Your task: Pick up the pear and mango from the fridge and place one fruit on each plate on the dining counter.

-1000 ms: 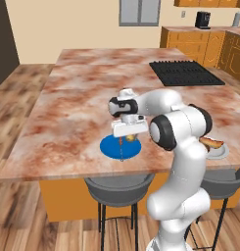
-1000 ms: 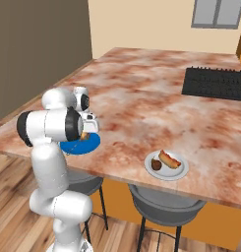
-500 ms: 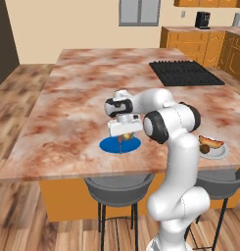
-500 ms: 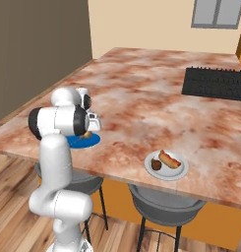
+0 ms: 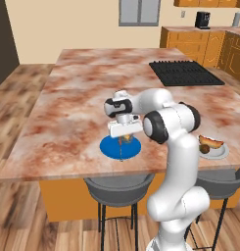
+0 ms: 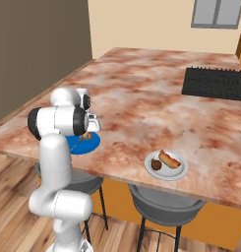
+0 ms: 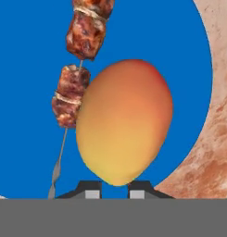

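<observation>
Left base view: the white arm is bent forward over the big bench with the reddish-brown and cream marbled top (image 5: 77, 117), and the claw (image 5: 124, 139) is pointed straight down just above the flat round bright blue plate (image 5: 109, 147) near the front edge. A bit of yellow-orange fruit can just be made out under the hand, too small to judge the grip from here. Off to the right, well apart, a small pale round plate (image 5: 220, 152) is seen carrying a dark reddish-brown roundish pear (image 5: 204, 148) and a hot dog in a bun (image 5: 211, 142). A black cooktop (image 5: 184, 73) is set into the far side of the bench, and two grey bar stools (image 5: 119, 184) are tucked under the front edge.

Right base view: same setup from the other side. The blue plate is mostly in view, with only its left part hidden behind the arm. The pale plate with the pear and hot dog is found further right, near the front edge.

Hand view: the small oval yellow-orange mango with a reddish blush (image 7: 124, 122) is seen pinched between the two dark fingertips (image 7: 92, 190), so the claw is closed on it, directly over the blue plate. A skewer of browned meat chunks (image 7: 70, 95) is lying on the plate just beside the mango; whether they touch can't be told.
</observation>
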You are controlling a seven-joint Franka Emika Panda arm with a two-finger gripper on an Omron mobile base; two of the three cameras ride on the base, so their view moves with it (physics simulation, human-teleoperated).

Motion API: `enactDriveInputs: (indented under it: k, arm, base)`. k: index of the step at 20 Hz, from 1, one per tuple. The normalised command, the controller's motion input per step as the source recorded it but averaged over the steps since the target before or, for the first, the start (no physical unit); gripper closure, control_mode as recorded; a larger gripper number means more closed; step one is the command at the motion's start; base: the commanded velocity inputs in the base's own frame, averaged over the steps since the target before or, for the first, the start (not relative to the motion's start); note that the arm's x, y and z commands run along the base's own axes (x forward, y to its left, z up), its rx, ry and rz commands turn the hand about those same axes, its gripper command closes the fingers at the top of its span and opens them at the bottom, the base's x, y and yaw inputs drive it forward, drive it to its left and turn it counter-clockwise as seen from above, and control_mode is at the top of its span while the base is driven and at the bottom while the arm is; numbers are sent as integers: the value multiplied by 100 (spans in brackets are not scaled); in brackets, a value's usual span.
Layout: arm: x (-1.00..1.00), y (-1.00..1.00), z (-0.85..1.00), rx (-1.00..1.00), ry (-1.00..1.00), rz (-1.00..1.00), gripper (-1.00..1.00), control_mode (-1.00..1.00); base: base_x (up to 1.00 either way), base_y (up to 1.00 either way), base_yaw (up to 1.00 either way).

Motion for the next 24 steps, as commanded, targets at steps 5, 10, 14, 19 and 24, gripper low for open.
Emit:
enactDriveInputs:
  k: [5, 10, 14, 19, 24]
  arm:
    - [-25, 0, -1, 0, 0, 0, 100, -100]
    - [0, 0, 0, 0, 0, 0, -100, -100]
    - [0, 0, 19, 0, 0, 0, -100, -100]
    - [-47, -17, 76, 5, 1, 0, -100, -100]
    - [-100, -36, 65, 15, 2, 0, -100, -100]
  base:
    - [0, 0, 0]
    - [0, 0, 0]
    - [0, 0, 0]
    - [0, 0, 0]
    - [0, 0, 0]
